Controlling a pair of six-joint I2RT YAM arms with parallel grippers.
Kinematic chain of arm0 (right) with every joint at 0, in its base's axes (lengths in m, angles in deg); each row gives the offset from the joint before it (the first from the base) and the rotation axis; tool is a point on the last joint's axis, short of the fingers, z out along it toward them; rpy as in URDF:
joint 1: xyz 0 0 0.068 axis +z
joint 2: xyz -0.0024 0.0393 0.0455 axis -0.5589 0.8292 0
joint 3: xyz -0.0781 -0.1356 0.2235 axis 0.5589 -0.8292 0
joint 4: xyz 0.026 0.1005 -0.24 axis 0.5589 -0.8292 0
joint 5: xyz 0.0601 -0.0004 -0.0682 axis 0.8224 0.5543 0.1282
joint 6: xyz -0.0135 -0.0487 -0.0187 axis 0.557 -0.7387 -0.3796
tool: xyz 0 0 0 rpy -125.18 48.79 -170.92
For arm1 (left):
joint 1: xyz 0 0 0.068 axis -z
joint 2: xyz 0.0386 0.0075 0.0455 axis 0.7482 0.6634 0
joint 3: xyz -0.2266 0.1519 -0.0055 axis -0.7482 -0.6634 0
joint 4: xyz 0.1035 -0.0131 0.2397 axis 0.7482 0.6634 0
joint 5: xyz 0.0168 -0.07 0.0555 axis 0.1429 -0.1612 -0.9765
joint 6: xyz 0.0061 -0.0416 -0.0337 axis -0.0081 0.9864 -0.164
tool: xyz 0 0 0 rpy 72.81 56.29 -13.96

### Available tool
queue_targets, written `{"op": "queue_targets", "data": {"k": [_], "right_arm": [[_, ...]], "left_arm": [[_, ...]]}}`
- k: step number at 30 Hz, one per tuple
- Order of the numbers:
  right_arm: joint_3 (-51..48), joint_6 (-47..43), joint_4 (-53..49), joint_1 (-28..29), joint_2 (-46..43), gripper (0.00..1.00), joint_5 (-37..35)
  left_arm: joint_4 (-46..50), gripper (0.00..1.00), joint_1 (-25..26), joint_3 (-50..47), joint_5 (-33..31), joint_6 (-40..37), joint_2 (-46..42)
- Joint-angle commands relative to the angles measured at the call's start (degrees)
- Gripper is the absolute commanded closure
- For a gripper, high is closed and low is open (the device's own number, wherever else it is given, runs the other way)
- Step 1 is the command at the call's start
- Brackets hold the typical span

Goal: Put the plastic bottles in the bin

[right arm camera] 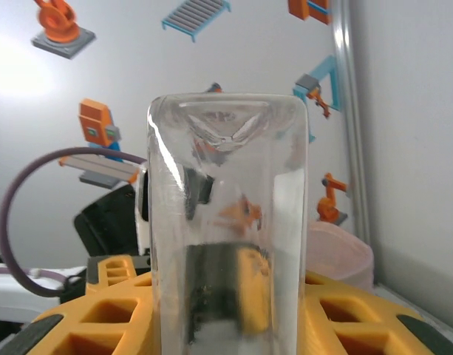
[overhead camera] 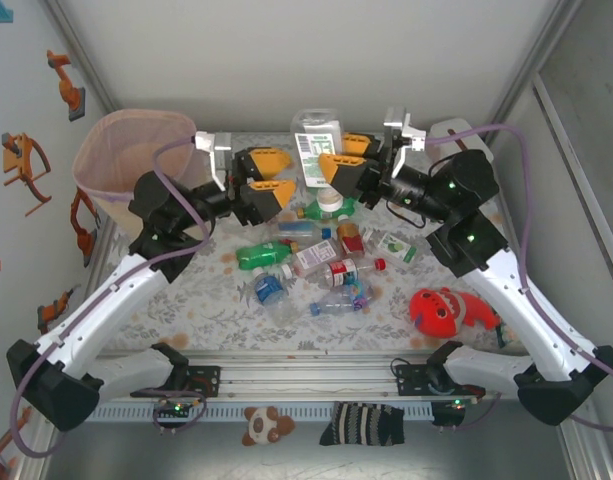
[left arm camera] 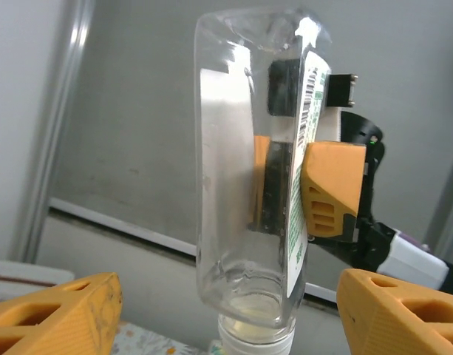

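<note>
1 btl (overhead camera: 314, 140) in R tool (overhead camera: 336, 162)

Between the fingers of the left gripper (left arm camera: 230, 296), the clear bottle (left arm camera: 241, 163) is running off the lower edge, its cap (left arm camera: 256, 345) seemingly white.

One large clear plastic bottle (overhead camera: 314, 150) with a white cap is raised above the tabletop (overhead camera: 206, 305). About nine smaller plastic bottles (overhead camera: 316, 262) lie heaped at its middle; they overlap, so the count is not exact. One pale-pink perforated plastic bin (overhead camera: 126, 160) stands far left. One red toy fish (overhead camera: 444, 310) lies near right. One brown-and-white plush toy (overhead camera: 260, 424) and one dark striped knitted piece (overhead camera: 361, 424) lie at the near edge.
</note>
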Motion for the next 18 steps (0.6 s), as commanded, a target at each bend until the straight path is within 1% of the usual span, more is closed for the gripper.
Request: {"op": "queue_targets", "data": {"k": [1,4,7,10,13,16,18], "right_arm": [[0.8,5.0,7.6,0.7,-0.6,0.86,4.6],[1.6,7.0,9.2,1.2,0.3,0.86,6.4],[2.3,7.0,8.8,1.9,0.8,0.86,7.0],[2.2,7.1,8.5,2.2,1.0,0.86,7.0],[1.7,7.2,8.7,2.2,1.1,0.86,7.0],[1.6,7.7,8.7,2.4,1.0,0.86,6.7],[1.6,7.8,8.7,2.7,1.0,0.85,6.8]], "left_arm": [[-5.3,0.24,1.3,3.0,5.5,1.6,0.9],[-5.2,0.24,2.4,4.5,6.7,1.5,1.7],[-4.0,0.24,3.5,6.4,7.8,1.5,2.6],[-2.2,0.27,4.1,8.1,9.6,1.2,3.1],[-0.2,0.32,4.3,8.9,10.0,0.0,2.6],[4.3,0.42,4.4,10.0,9.9,-2.4,2.0],[6.5,0.46,4.4,10.2,9.9,-3.9,1.4]]}}
